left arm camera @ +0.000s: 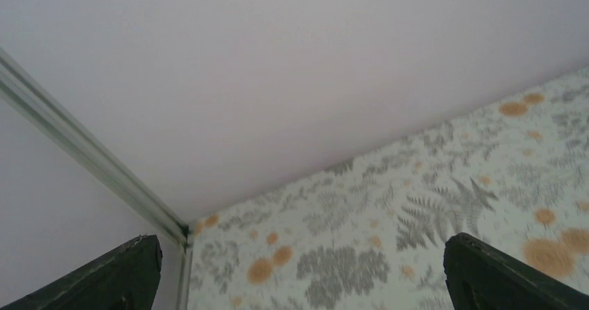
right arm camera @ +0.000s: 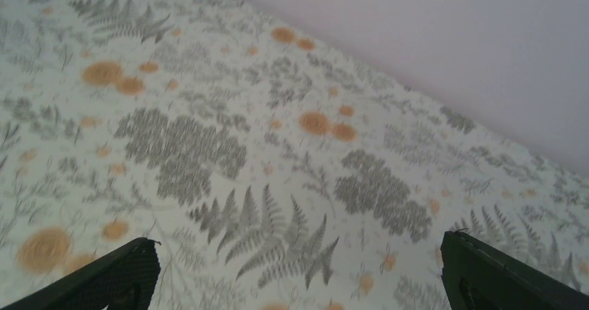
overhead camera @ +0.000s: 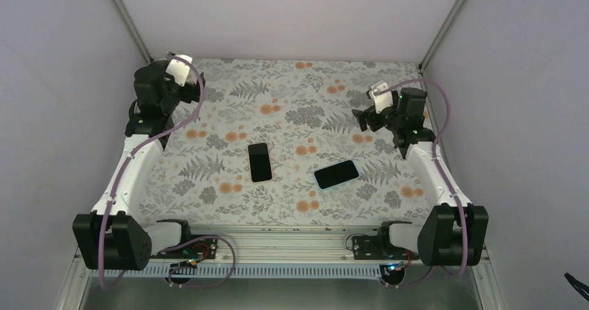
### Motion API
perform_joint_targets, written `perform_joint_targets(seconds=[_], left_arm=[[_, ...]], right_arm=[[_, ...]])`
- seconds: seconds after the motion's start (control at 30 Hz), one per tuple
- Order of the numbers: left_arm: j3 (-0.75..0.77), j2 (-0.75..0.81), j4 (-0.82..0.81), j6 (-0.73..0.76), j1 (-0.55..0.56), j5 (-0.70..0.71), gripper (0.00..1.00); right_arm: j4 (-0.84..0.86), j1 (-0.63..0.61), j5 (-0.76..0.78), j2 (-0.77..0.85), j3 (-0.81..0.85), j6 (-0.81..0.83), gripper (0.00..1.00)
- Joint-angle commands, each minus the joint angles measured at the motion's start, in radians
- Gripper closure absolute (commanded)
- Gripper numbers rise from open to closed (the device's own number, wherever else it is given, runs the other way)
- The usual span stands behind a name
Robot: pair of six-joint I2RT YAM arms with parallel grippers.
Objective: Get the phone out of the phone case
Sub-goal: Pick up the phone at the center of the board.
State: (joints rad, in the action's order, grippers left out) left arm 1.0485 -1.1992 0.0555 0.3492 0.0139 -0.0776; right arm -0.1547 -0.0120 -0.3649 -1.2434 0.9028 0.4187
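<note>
**Asker:** What was on the left?

**Describer:** The left gripper (left arm camera: 302, 258) hung spread wide and empty above the floral desk's (overhead camera: 229, 101) far corner.

**Asker:** And further right?

**Describer:** A black phone (overhead camera: 260, 162) lay mid-desk. Near it lay the phone (overhead camera: 338, 174), face up in its light-blue phone case (overhead camera: 317, 181). The right gripper (right arm camera: 299, 251), spread and empty, hung well apart. Extraction seemed unstarted; next, probably, reaching down to pin the case.

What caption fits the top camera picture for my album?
A flat black phone and a dark-faced light-blue phone case lie apart on the flowery tablecloth.
</note>
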Motion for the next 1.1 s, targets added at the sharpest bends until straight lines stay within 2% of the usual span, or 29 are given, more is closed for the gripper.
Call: perform_joint_targets(seconds=[0.0, 0.13, 0.17, 0.2, 0.23, 0.3, 0.33, 0.37, 0.4, 0.47, 0.6, 0.67, 0.87, 1.07], left_arm=[[0.004, 0.028, 0.168, 0.006, -0.007, 0.022, 0.00], [0.013, 0.023, 0.232, 0.053, -0.009, 0.002, 0.00], [0.008, 0.025, 0.236, 0.066, -0.009, 0.000, 0.00], [0.003, 0.026, 0.241, 0.082, -0.009, -0.007, 0.00], [-0.003, 0.027, 0.248, 0.100, -0.009, -0.014, 0.00], [-0.008, 0.025, 0.259, 0.122, -0.009, -0.023, 0.00], [-0.007, 0.024, 0.263, 0.133, -0.009, -0.024, 0.00], [-0.006, 0.021, 0.269, 0.143, -0.010, -0.027, 0.00], [-0.005, 0.019, 0.276, 0.156, -0.010, -0.034, 0.00], [-0.003, 0.021, 0.293, 0.181, -0.010, -0.060, 0.00], [-0.010, 0.028, 0.301, 0.207, -0.011, -0.078, 0.00], [-0.028, 0.031, 0.270, 0.204, -0.011, -0.045, 0.00], [-0.080, 0.039, 0.216, 0.223, -0.011, 0.006, 0.00], [-0.137, 0.053, 0.177, 0.218, -0.018, 0.034, 0.00]], right_arm=[[-0.221, 0.011, -0.033, 0.037, 0.018, 0.107, 0.00], [-0.399, 0.009, -0.038, 0.052, 0.006, 0.244, 0.00], [-0.448, 0.006, -0.040, 0.059, 0.000, 0.288, 0.05], [-0.493, 0.000, -0.039, 0.068, -0.012, 0.331, 0.17], [-0.541, -0.014, -0.031, 0.077, -0.019, 0.369, 0.24], [-0.632, -0.065, -0.021, 0.091, -0.026, 0.407, 0.31], [-0.678, -0.102, -0.017, 0.094, -0.029, 0.417, 0.32], [-0.709, -0.144, 0.000, 0.096, -0.036, 0.419, 0.25], [-0.724, -0.197, 0.038, 0.101, -0.047, 0.423, 0.09], [-0.727, -0.251, 0.049, 0.149, -0.085, 0.482, 0.02], [-0.798, -0.273, -0.048, 0.246, -0.124, 0.791, 0.00], [-0.808, -0.277, -0.032, 0.239, -0.120, 0.906, 0.00], [-0.847, -0.275, 0.094, -0.023, -0.033, 1.076, 0.00], [-0.785, -0.275, 0.160, -0.155, 0.015, 1.173, 0.00]])
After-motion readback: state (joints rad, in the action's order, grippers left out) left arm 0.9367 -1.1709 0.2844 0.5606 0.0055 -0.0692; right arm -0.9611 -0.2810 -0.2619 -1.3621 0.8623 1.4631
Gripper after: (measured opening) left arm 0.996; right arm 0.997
